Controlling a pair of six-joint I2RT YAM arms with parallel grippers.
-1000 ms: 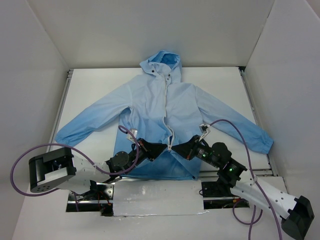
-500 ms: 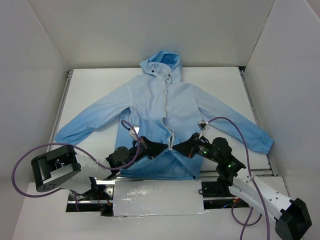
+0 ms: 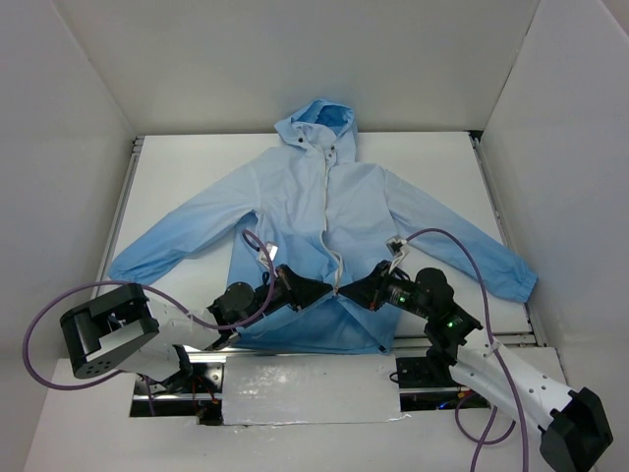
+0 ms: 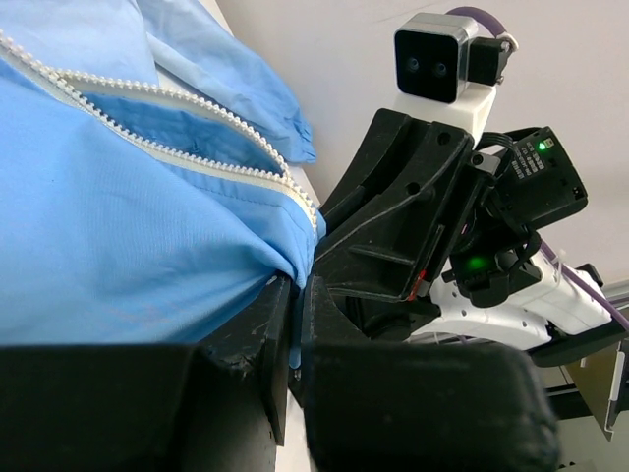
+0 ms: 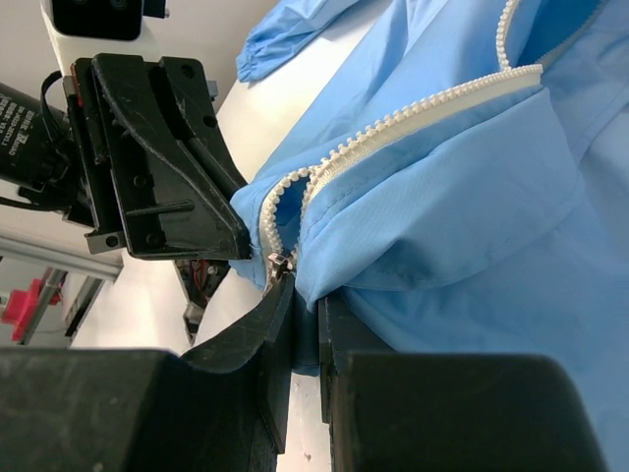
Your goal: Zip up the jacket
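Pinching the jacket (image 3: 295,211), spread flat on the table (image 3: 187,162), my left gripper (image 3: 324,291) and right gripper (image 3: 352,291) are each clamped on a front edge beside the zipper (image 5: 423,106). The fabric looks thin, limp and slippery, so I'd grip close to the teeth.

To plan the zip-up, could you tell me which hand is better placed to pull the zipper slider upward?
Likely the right hand: the small metal slider sits at its fingertips, while the left hand only pinches the jacket hem.

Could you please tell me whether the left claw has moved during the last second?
Yes, slightly. In the top view the left claw, shut on the jacket, has turned a little, while its fingertips stayed nearly in place.
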